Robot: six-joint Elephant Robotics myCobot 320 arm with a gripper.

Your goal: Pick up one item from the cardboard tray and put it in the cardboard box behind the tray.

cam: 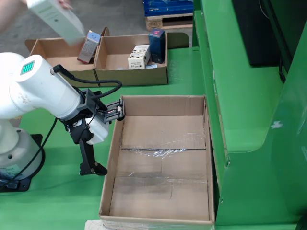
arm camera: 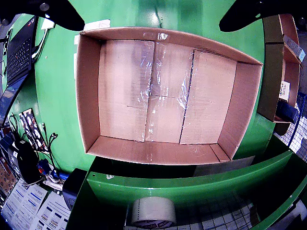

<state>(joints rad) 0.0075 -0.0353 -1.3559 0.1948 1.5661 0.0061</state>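
Here the fingers (cam: 103, 139) spread wide, empty, over the cardboard tray's (cam: 163, 158) left wall.

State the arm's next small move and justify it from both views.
Probably hold the gripper still by the cardboard tray. Its jaws stand open with nothing between them. The big cardboard tray beside it holds nothing, and the items, such as the white carton and the blue carton, sit in the box behind the tray, apart from the gripper.
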